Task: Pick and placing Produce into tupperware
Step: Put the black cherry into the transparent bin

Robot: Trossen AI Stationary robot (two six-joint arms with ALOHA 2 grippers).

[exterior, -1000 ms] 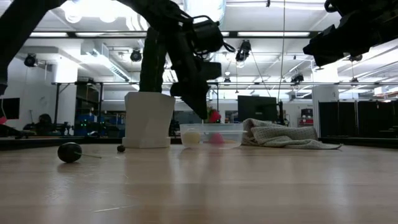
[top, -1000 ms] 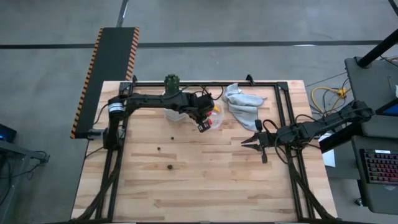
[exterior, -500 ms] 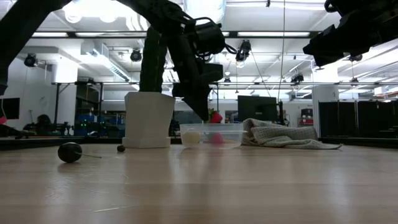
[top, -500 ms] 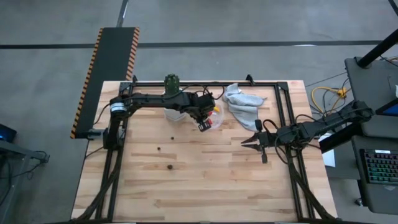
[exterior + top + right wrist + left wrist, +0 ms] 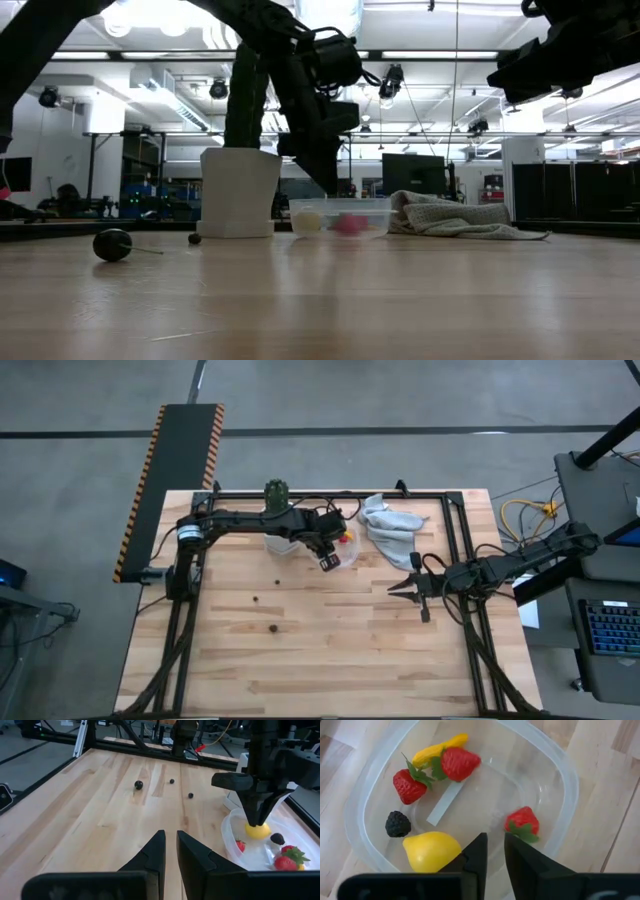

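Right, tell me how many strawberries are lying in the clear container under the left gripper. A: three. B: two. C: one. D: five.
A: the left wrist view shows three strawberries in the clear container, two of them beside the yellow-orange stick and one apart near the left gripper, along with a lemon and a blackberry.

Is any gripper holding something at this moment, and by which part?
Nothing is held. The left gripper hangs over the tupperware with empty jaws; the right gripper is also empty.
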